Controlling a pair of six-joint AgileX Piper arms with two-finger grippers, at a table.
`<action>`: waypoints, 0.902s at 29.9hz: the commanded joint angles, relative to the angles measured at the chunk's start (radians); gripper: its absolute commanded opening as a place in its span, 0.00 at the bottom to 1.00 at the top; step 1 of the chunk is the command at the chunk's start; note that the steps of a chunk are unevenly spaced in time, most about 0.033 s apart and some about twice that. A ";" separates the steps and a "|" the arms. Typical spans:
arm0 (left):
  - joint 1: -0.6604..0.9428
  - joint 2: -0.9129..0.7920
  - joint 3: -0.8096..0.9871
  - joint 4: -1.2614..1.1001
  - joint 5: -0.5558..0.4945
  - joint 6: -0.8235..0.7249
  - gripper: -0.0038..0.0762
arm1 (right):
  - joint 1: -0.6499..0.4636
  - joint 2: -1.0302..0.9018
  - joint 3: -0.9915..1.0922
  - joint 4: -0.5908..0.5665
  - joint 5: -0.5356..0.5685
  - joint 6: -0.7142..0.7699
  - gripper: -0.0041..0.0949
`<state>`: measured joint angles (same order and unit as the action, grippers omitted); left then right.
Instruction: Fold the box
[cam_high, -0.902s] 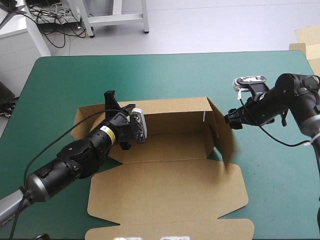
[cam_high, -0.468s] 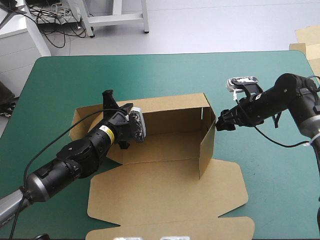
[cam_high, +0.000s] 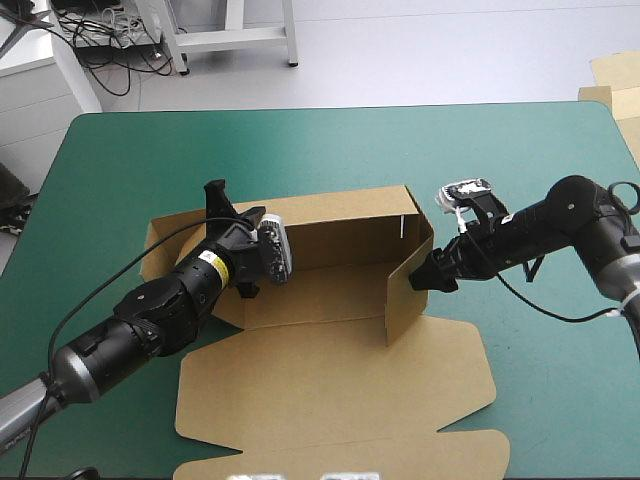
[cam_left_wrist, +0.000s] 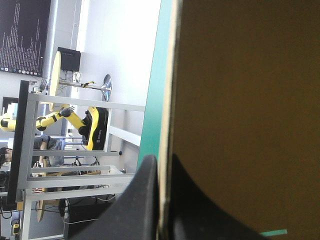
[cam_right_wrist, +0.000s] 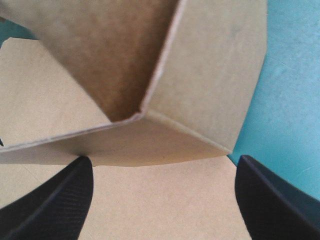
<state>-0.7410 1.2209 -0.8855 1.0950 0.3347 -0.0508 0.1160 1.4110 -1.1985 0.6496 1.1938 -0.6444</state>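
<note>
On the teal-green worktop (cam_high: 330, 150), the brown box (cam_high: 330, 390) sits at centre, its back wall and right end flap raised and its lid flat toward the near edge. The left end effector (cam_left_wrist: 162, 167) pinches the back wall's left end. The right end effector (cam_right_wrist: 164, 162), spread wide, meets the right flap.

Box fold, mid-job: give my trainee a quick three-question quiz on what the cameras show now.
1. True or false: the left gripper is shut on the box.
2. The right gripper is: A open; B shut on the box; C out of view.
3. Fill in: the lid panel lies ____ on the table.
Key: 1 true; 2 A; 3 flat.
</note>
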 joint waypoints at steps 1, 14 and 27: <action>-0.001 -0.024 -0.034 -0.003 -0.054 -0.019 0.04 | 0.008 -0.042 -0.004 0.073 -0.054 -0.080 0.76; -0.061 0.015 0.022 -0.084 -0.047 0.071 0.05 | 0.111 -0.040 -0.002 0.041 -0.264 -0.165 0.76; -0.070 0.054 0.037 -0.106 -0.036 0.070 0.05 | 0.112 -0.040 -0.002 -0.022 -0.322 -0.172 0.44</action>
<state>-0.7916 1.2612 -0.8506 1.0775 0.3599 0.0371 0.2285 1.4065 -1.1760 0.6010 0.9240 -0.8032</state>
